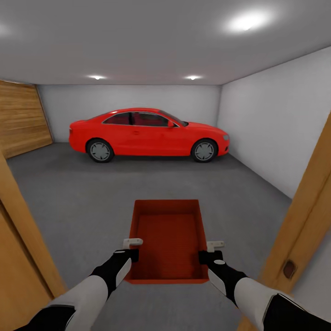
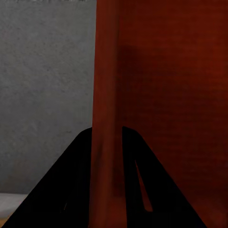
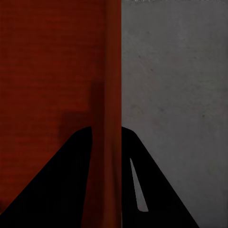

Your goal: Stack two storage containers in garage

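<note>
An orange-red storage container [image 1: 168, 239] hangs in front of me above the dark grey garage floor [image 1: 78, 202], carried between both arms. My left gripper [image 1: 130, 252] is shut on its left wall, and that thin ribbed wall [image 2: 107, 118] runs between the black fingers [image 2: 71, 185]. On the opposite side, my right gripper [image 1: 208, 253] is shut on the right wall [image 3: 111, 118], whose edge passes between that gripper's fingers [image 3: 152, 190]. The second container is out of view.
A red car [image 1: 149, 134] is parked across the far end of the garage. The wide wooden plank door [image 1: 20, 117] is on the left wall. Wooden door frame posts stand close at my left [image 1: 23, 239] and right [image 1: 303, 216].
</note>
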